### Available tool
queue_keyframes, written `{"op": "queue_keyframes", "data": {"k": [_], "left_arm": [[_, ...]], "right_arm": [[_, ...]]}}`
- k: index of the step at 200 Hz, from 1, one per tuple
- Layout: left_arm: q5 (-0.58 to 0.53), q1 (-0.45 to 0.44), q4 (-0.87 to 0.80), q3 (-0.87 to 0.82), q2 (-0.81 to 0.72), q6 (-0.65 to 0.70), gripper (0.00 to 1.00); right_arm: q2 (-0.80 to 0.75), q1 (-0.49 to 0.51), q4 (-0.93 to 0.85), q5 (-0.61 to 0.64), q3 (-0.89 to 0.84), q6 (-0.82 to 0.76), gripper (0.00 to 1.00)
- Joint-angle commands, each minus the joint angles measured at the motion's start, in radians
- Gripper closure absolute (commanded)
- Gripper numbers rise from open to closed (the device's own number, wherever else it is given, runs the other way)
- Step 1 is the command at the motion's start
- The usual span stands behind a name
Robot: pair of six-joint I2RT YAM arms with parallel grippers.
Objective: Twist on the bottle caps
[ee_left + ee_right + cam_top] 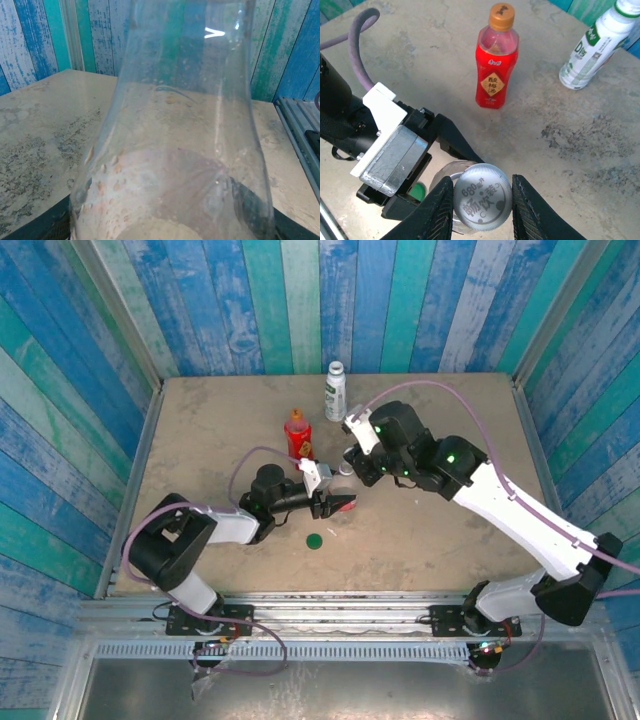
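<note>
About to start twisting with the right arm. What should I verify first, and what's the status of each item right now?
1. Right gripper shut on the embossed white cap: ok.
2. Cap sitting over the neck of the clear bottle: ok. Threads engaged: cannot tell.
3. Left gripper clamped on the clear bottle: ok.
4. Red bottle and white bottle standing apart from the work: ok.
5. Green cap fitted: not ok, it lies loose on the table.
</note>
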Motion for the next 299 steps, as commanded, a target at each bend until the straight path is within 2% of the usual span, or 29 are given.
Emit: {"op": "queue_keyframes", "data": {"k": [1,191,299], "left_arm": [[0.032,-0.006,-0.028,0.004,0.050,-0.025,0.35],[0.030,-0.006,-0.064,0.013,0.059,0.011,0.34],[0.033,-0.006,-0.079,0.012,0.056,0.029,0.34]], "right_arm": [[0.016,-0.004,-0.062,-0.037,0.029,-0.014,0.68],[0.078,-0.009,-0.179,-0.116,0.084,0.007,0.68],[0.142,-0.033,-0.266,-0.084,0.117,0.045,0.69]]}}
